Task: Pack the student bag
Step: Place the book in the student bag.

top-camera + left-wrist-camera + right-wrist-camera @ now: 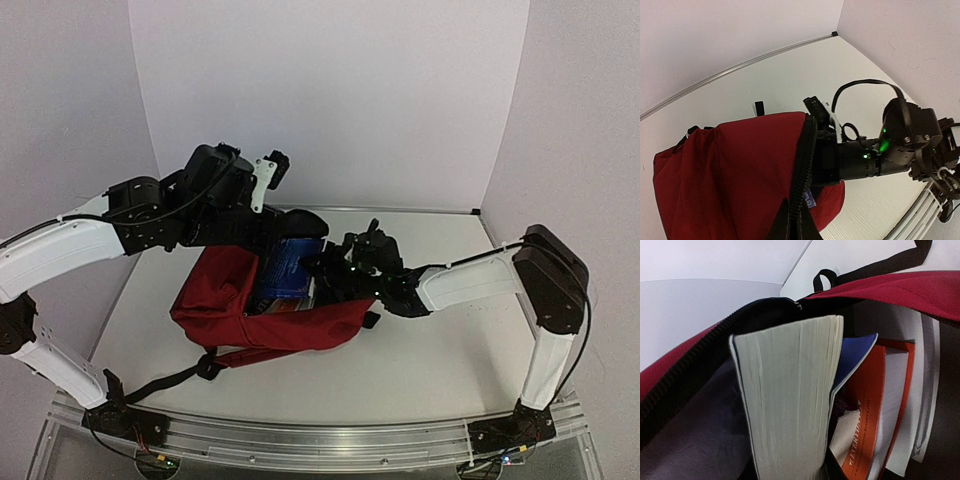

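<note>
There is one student bag (225, 295), dark red; two robot arms reach it, a left arm (70, 250) and a right arm (470, 282); one table (430, 360); in the bag's mouth stand one thick blue-covered book (790, 395) and one orange-covered book (867, 390); the pale sheets beside them are too crowded to count.

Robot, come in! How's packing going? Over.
Left fingers shut on zipper rim of dark red fabric backpack. Right fingers gripping thick blue-covered book, partway in. Orange book beside it.
</note>
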Controlling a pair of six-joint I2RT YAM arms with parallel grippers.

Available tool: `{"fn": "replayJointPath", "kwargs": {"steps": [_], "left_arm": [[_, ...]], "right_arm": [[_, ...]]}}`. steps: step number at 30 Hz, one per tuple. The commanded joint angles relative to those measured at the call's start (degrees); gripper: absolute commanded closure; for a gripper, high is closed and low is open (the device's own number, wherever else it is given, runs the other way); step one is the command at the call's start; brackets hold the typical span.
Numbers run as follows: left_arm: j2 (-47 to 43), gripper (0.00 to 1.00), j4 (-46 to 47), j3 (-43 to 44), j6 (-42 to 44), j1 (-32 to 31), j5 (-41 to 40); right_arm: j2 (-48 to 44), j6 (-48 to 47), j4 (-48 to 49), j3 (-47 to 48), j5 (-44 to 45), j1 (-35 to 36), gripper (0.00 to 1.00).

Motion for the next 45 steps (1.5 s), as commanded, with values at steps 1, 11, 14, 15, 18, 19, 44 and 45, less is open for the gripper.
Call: {"fn": "replayJointPath", "kwargs": {"steps": [1, 11, 14, 15, 18, 19, 44, 45], "left_arm": [[-0.6, 1.00, 6.5, 1.5, -1.1, 0.4, 4.3], [-5.1, 1.00, 7.3, -3.0, -5.6, 3.4, 3.4], [-6.4, 1.00, 7.2, -3.8, -5.9, 3.7, 3.0], [-6.7, 1.00, 7.2, -3.9, -5.8, 3.8, 2.9], [-7.1, 1.00, 7.1, -3.7, -5.5, 3.9, 2.9], [-7.0, 1.00, 7.1, -3.4, -5.2, 3.9, 3.2], [3.5, 1.00, 9.0, 5.0, 2.7, 10.1, 34.1], [3.8, 1.00, 9.5, 4.5, 2.2, 10.8, 35.0]], "right_arm": [[5.1, -0.8, 7.6, 8.2, -0.2, 2.4, 0.94], [1.0, -9.0, 0.8, 5.6, 6.1, 2.6, 0.54], [-1.5, -11.6, -2.1, 3.9, 8.3, 2.6, 0.43], [-2.2, -12.2, -2.9, 3.5, 8.8, 2.6, 0.42], [-3.7, -14.2, -4.5, 2.9, 10.6, 2.6, 0.42], [-3.8, -14.9, -4.7, 3.0, 10.6, 2.6, 0.45], [11.5, -17.7, 13.8, 14.5, -6.4, 4.6, 0.76], [12.0, -17.6, 14.6, 15.0, -6.6, 4.8, 0.76]]}}
